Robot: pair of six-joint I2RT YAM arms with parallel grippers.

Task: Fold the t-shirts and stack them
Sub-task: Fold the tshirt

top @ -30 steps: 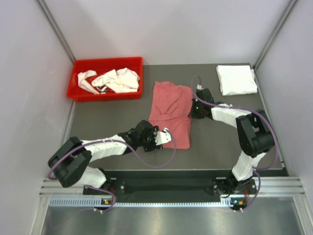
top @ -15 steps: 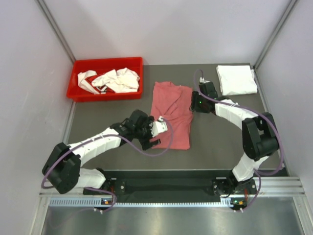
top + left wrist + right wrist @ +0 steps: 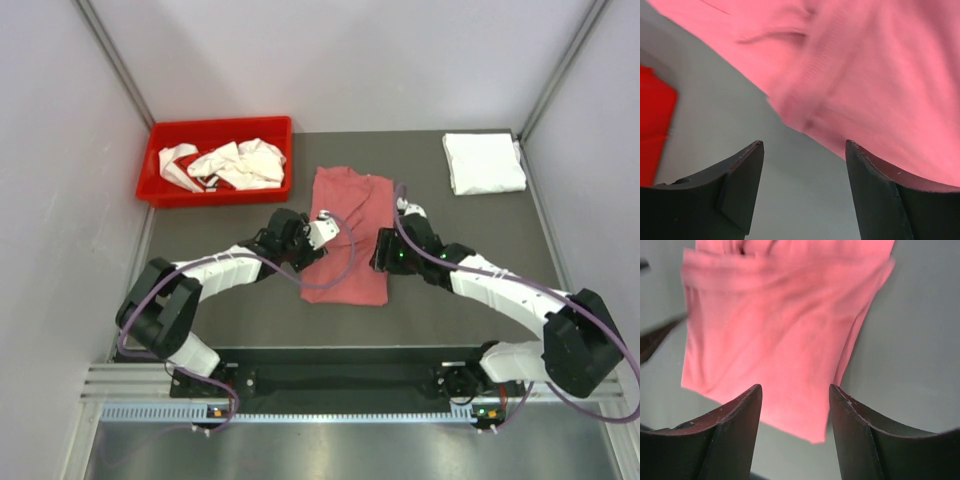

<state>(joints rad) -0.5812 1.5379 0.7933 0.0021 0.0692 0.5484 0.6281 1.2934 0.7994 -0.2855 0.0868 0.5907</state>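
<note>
A dusty pink t-shirt [image 3: 350, 240] lies folded into a long strip in the middle of the table. My left gripper [image 3: 319, 234] hovers at its left edge, open; in the left wrist view the pink cloth [image 3: 865, 75] lies ahead of the open left gripper [image 3: 804, 150], with only bare table between the fingers. My right gripper [image 3: 384, 250] stands open at the shirt's right edge, and the right wrist view shows the open right gripper [image 3: 795, 390] above the shirt [image 3: 780, 330] near its lower right corner. A folded white t-shirt [image 3: 484, 162] rests at the back right.
A red bin [image 3: 160, 185] at the back left holds crumpled white t-shirts [image 3: 235, 163]; its edge [image 3: 655, 125] shows in the left wrist view. The dark table [image 3: 460, 220] is walled by pale panels on the left, right and back.
My right gripper has opened, let go of the pink shirt and moved nearer along its right edge. My left gripper has moved from the near left corner up along the left edge.
</note>
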